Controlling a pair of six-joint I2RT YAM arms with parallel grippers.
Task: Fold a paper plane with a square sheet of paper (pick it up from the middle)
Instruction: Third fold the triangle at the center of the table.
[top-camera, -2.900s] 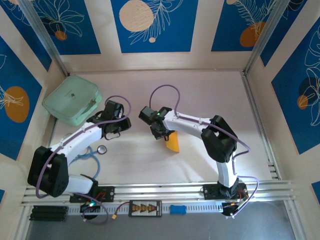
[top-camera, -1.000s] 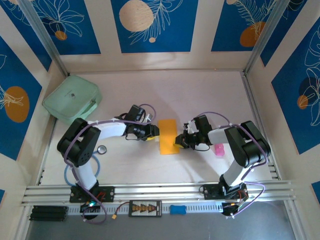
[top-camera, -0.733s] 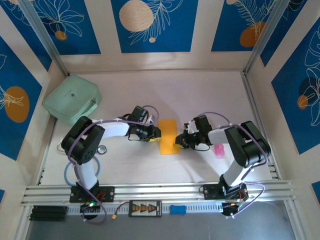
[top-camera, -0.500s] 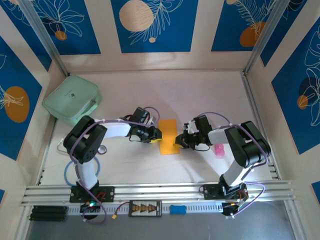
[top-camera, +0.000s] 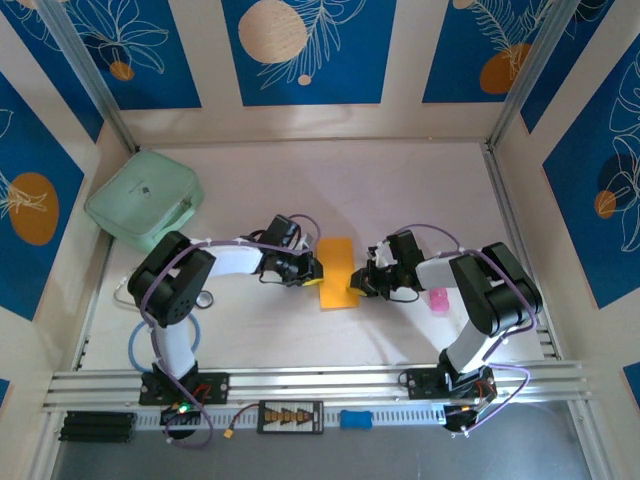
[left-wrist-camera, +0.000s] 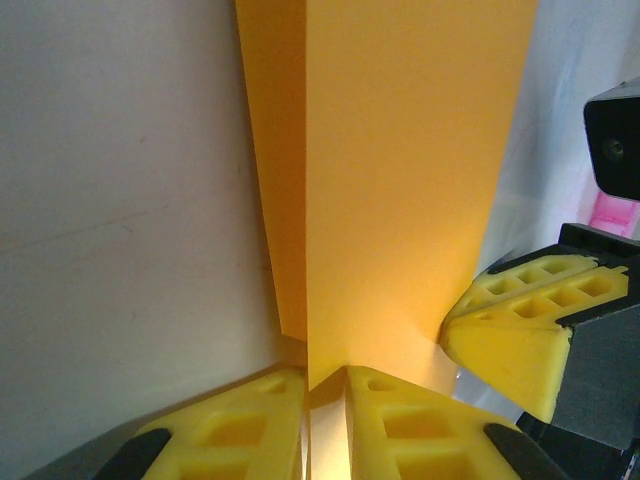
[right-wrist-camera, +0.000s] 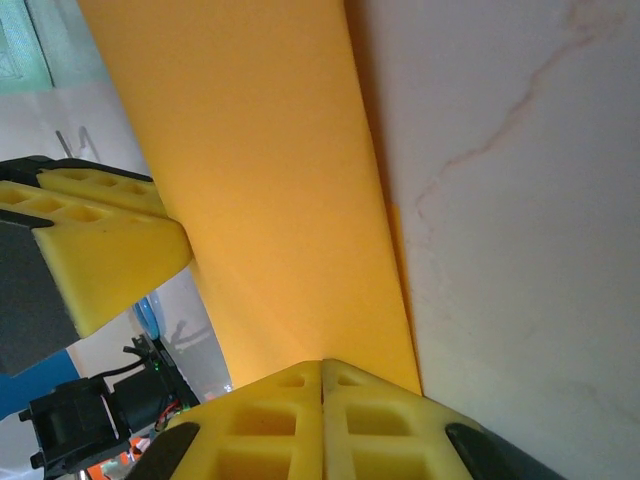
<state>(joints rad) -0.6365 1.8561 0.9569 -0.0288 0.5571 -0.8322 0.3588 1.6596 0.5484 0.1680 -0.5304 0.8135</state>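
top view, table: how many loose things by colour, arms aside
orange: 1 paper
green: 1 case
pink: 1 block
blue: 1 stethoscope
total: 4

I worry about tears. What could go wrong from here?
The right hand is shut on one edge of the folded paper and the left hand is at the opposite edge; if they move apart, the paper could tear or unfold. The left wrist view shows the paper's edge in a narrow gap between the fingers, so that hold may be shallow and could slip.
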